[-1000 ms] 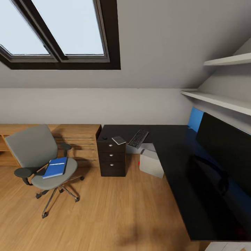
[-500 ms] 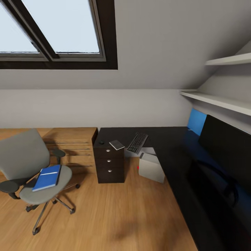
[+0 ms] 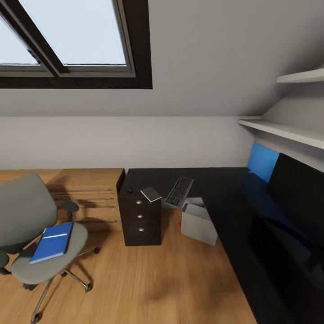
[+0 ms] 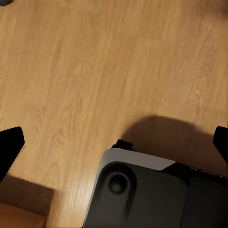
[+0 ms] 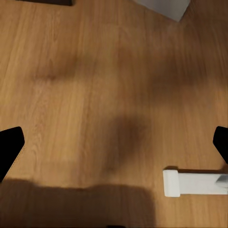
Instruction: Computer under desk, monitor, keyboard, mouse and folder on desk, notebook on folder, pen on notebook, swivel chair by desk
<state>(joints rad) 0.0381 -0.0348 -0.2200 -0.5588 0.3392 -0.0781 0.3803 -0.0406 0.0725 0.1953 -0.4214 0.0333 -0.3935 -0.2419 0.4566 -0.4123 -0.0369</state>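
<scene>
Both grippers point down at bare wood floor. On my left wrist camera the left gripper has its two dark fingertips at opposite frame edges, spread wide with nothing between them; under it I see floor and part of the robot's own dark base with a light-grey panel. The right gripper reads the same on its wrist camera: tips far apart, nothing held, floor beneath, a white bracket-like piece close by. Ahead of it a pale grey corner sits at the frame edge; I cannot tell what it belongs to.

On the head camera, everything lies well ahead of the grippers. Nearest, to the left side, the swivel chair stands on the floor with the blue folder flat on its seat and a white-silver pen lying across the folder. To the right side, the desk runs away along the wall, with the monitor on it, cut off by the frame.

Farther on, the computer stands on the floor under the desk's corner, beside the drawer unit. On the desktop above the drawers: mouse, notebook, then the keyboard lying at an angle, all apart from one another. A wooden dresser stands left of the drawers. Skylight above; wall shelves over the monitor.
</scene>
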